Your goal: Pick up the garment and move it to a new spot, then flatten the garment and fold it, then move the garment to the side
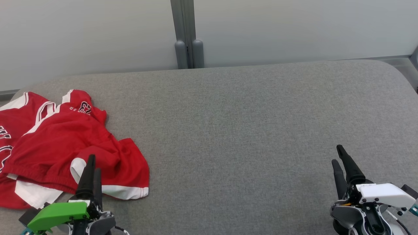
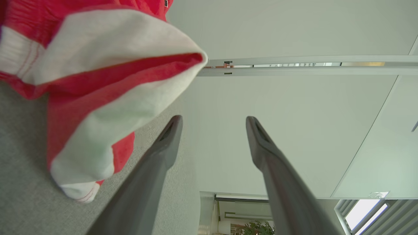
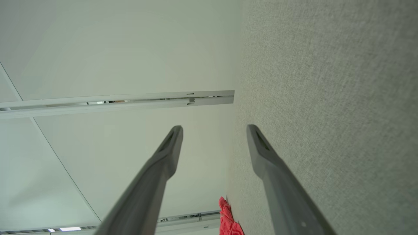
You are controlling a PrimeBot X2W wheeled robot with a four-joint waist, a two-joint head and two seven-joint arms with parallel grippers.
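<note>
The garment (image 1: 62, 143) is a red jersey with white trim, lying crumpled at the left end of a grey cushioned surface (image 1: 248, 130). My left gripper (image 1: 93, 164) rises at the lower left, its tips in front of the garment's near edge, open with nothing between the fingers. In the left wrist view the open left gripper (image 2: 214, 125) has a white-hemmed fold of the garment (image 2: 98, 88) just left of it, apart from the fingers. My right gripper (image 1: 339, 155) stands open at the lower right over bare fabric. The right wrist view shows the open right gripper (image 3: 214, 133) and the distant garment (image 3: 230, 220).
A pale wall panel with a grey post (image 1: 187, 36) runs behind the cushioned surface. The surface's rounded far corners show at left and right. Bare grey fabric spreads from the garment across to my right gripper.
</note>
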